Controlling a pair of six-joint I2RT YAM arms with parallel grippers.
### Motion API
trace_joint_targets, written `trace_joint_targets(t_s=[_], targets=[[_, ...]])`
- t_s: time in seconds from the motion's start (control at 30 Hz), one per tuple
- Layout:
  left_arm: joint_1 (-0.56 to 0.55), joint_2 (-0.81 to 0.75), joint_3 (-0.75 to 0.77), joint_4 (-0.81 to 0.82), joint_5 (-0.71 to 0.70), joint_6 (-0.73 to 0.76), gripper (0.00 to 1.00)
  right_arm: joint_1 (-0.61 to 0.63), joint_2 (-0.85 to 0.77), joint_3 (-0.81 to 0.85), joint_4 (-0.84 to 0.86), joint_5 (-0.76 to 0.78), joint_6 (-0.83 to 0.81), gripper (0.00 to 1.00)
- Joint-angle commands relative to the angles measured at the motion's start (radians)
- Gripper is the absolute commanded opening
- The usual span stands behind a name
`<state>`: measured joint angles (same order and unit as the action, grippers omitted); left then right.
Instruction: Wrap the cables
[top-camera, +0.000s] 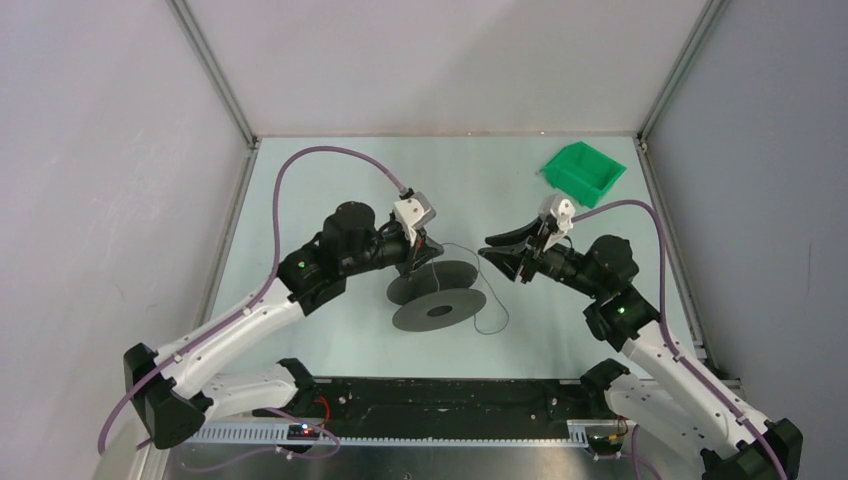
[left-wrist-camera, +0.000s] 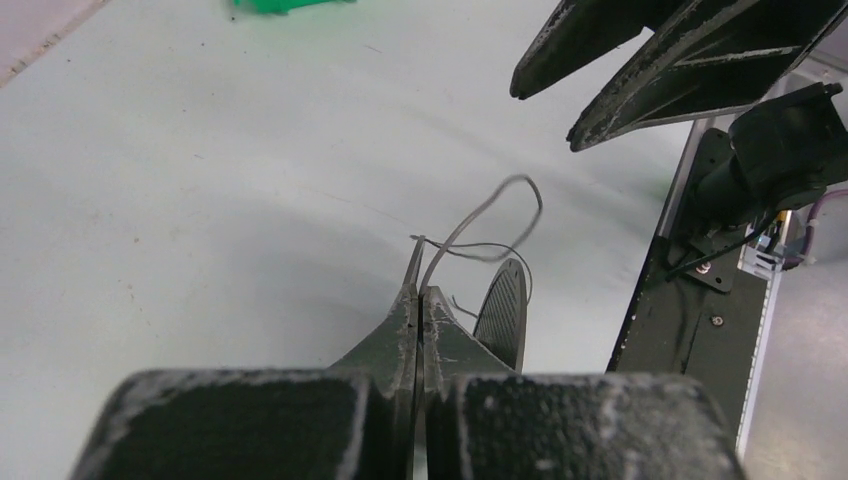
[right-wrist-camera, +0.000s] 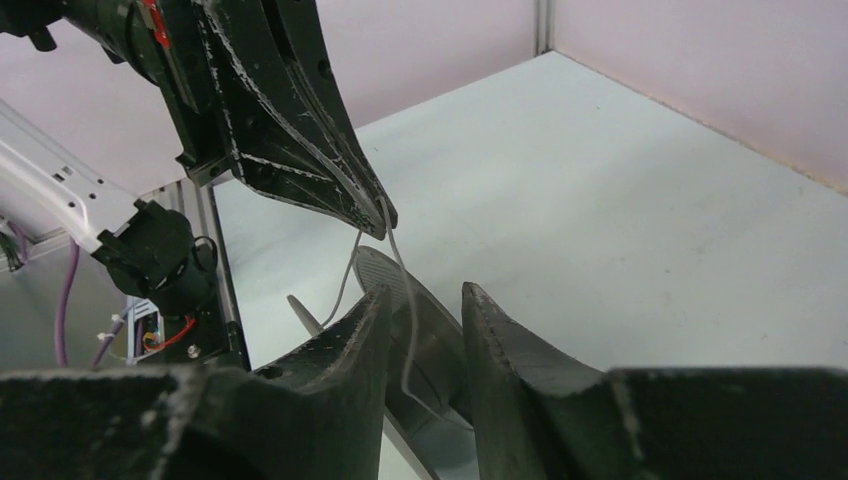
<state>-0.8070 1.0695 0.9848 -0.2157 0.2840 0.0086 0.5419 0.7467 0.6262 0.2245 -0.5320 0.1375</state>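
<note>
Left wrist cam has the left gripper pinched shut on the thin dark wiry cable, which curls loose over the dark grey round two-disc spool lying between the arms. The right gripper sits partly open and empty, close to the strand. I'd go light on tension and lead the strand into the gap between the discs, or it'll likely spring off.

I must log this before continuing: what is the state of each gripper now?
Left gripper: closed, pinching the cable.
Right gripper: open, holding nothing.
</note>
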Motion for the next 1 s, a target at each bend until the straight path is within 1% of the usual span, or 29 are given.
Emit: trace_joint_targets(t_s=[0.0,0.1,0.2,0.27,0.43,0.5,0.53,0.57,0.6,0.63,0.7,0.77,0.8,0.9,0.97], targets=[[0.002,-0.003,0.067,-0.056,-0.009,0.05,0.0,0.005,0.024,0.003,0.091,-0.075,-0.007,0.39],[0.002,0.006,0.075,-0.072,-0.007,0.052,0.0,0.016,0.063,0.009,0.17,-0.101,0.031,0.43],[0.001,0.011,0.077,-0.082,-0.002,0.057,0.0,0.034,0.12,0.024,0.204,-0.108,0.033,0.46],[0.001,0.012,0.08,-0.086,0.002,0.06,0.0,0.054,0.159,0.036,0.205,-0.107,0.012,0.48],[0.001,0.013,0.087,-0.105,0.003,0.073,0.0,0.072,0.25,0.08,0.168,-0.126,-0.041,0.47],[0.001,0.013,0.084,-0.109,0.001,0.081,0.0,0.073,0.269,0.089,0.163,-0.113,-0.051,0.35],[0.002,0.012,0.083,-0.109,-0.006,0.084,0.0,0.073,0.273,0.09,0.164,-0.104,-0.058,0.2],[0.001,0.011,0.081,-0.112,-0.013,0.084,0.0,0.073,0.276,0.09,0.163,-0.088,-0.065,0.13],[0.001,0.009,0.079,-0.116,-0.034,0.083,0.0,0.073,0.277,0.09,0.158,-0.084,-0.081,0.02],[0.001,0.004,0.075,-0.122,-0.048,0.083,0.0,0.073,0.281,0.09,0.152,-0.088,-0.091,0.0],[0.002,-0.004,0.069,-0.128,-0.092,0.085,0.03,0.073,0.293,0.09,0.145,-0.112,-0.116,0.0],[0.003,-0.005,0.067,-0.138,-0.126,0.094,0.1,0.074,0.312,0.09,0.147,-0.143,-0.124,0.0],[0.003,-0.004,0.066,-0.145,-0.141,0.1,0.16,0.074,0.32,0.09,0.149,-0.148,-0.123,0.0],[0.002,0.003,0.06,-0.162,-0.191,0.117,0.23,0.087,0.351,0.089,0.176,-0.144,-0.104,0.0],[0.002,0.004,0.055,-0.172,-0.197,0.122,0.3,0.1,0.363,0.089,0.197,-0.137,-0.098,0.0]])
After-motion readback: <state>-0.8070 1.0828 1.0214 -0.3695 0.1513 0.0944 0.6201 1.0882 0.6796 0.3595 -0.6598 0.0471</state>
